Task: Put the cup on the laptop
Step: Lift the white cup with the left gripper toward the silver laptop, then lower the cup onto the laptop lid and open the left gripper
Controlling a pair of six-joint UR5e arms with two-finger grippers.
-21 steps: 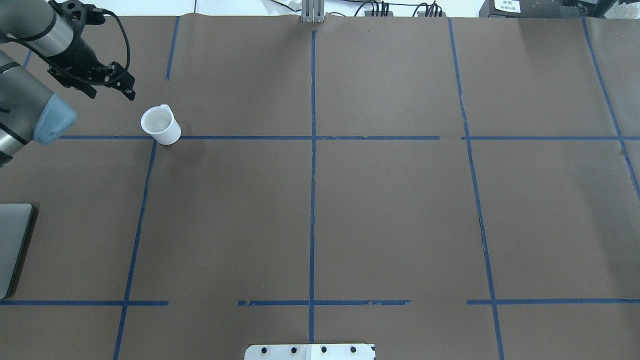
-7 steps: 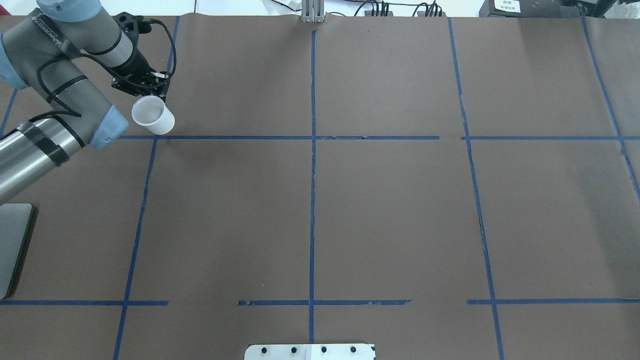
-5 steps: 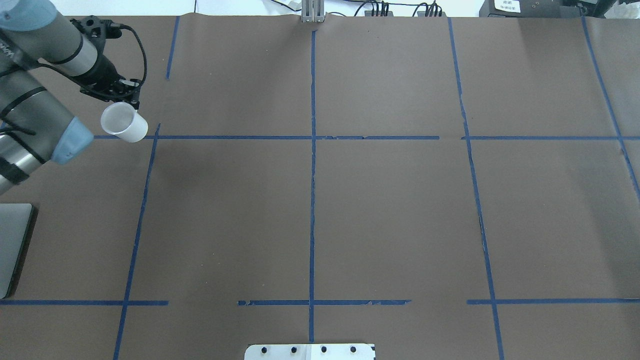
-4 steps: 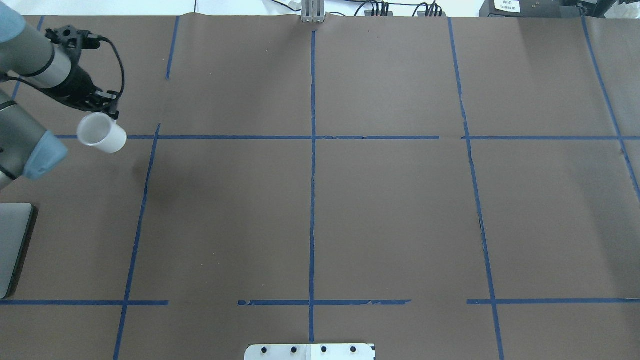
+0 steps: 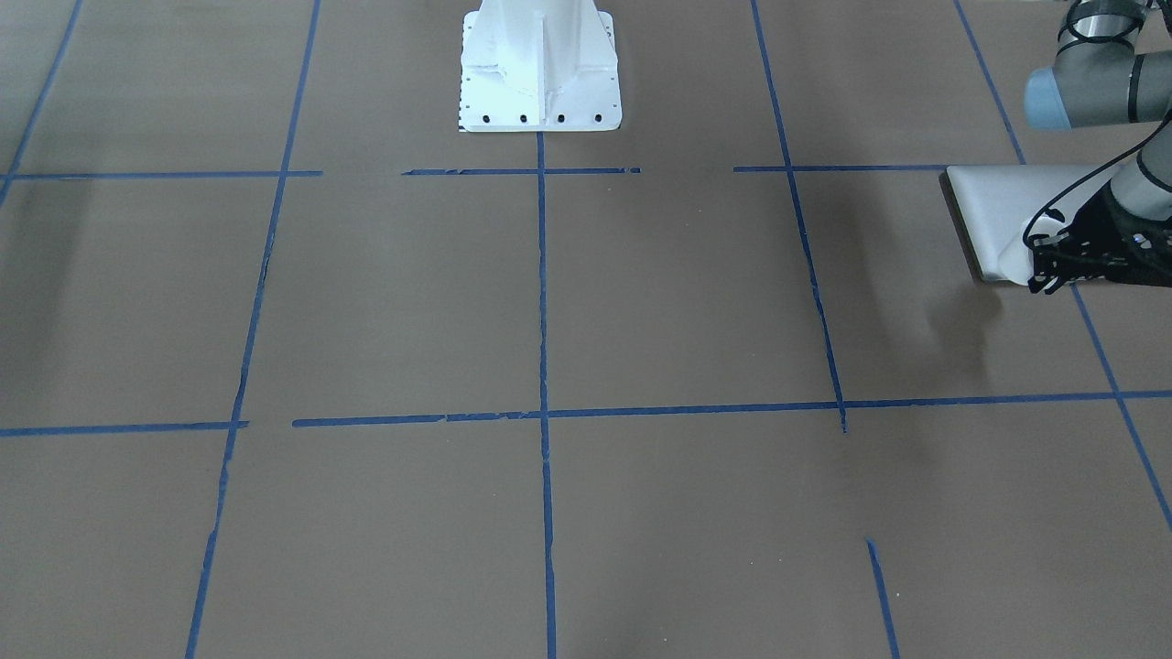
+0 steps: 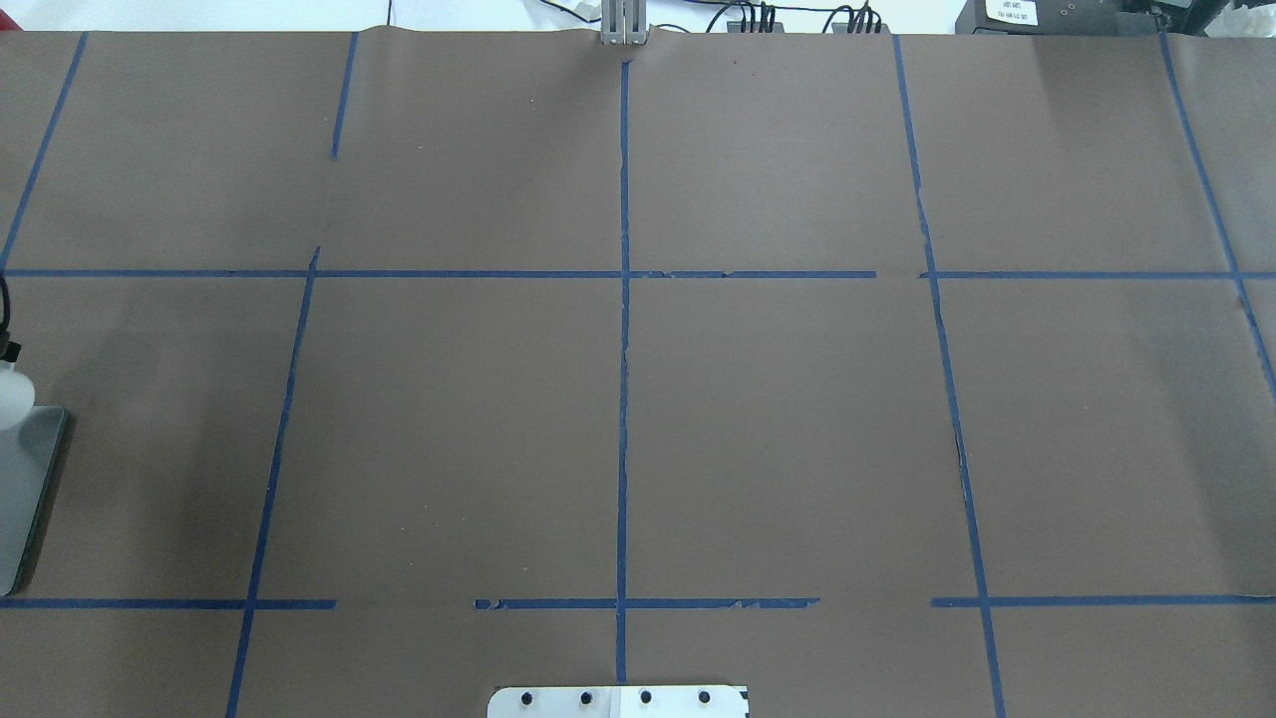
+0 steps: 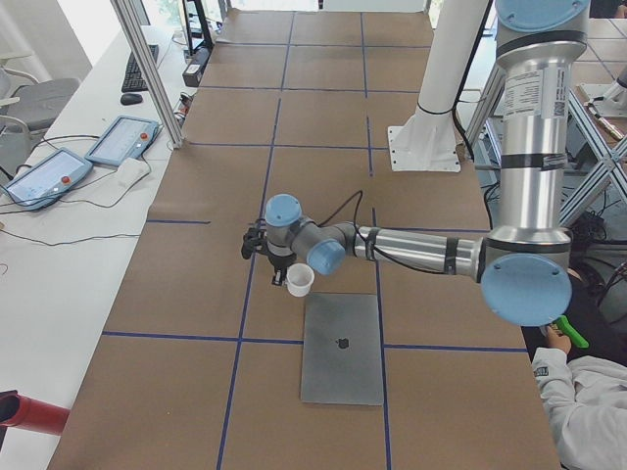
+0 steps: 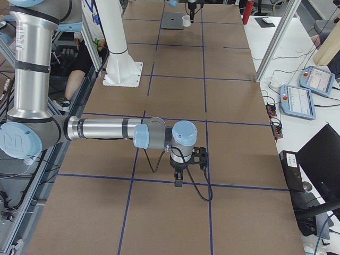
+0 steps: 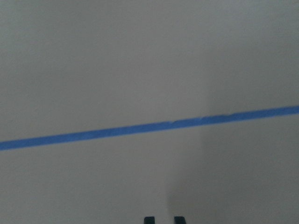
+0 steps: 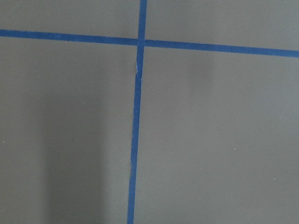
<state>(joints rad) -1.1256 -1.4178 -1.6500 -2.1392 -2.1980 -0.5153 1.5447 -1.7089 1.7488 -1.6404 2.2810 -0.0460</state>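
Note:
The small white cup hangs from my left gripper, which is shut on it, just off the table beside the laptop's far edge. The silver-grey laptop lies flat and closed, logo up. In the front-facing view the cup overlaps the laptop's corner next to the left gripper. The overhead view shows only the cup's side and the laptop's edge at the left border. The left wrist view shows two fingertips and no cup. My right gripper hovers over bare table; I cannot tell its state.
Brown paper with blue tape lines covers the table. The white robot base plate stands at the middle of the robot's side. Tablets and cables lie on a side bench.
My left gripper closed on the cup, lifted it and carried it left and back toward the laptop. The arm has almost left the overhead view.

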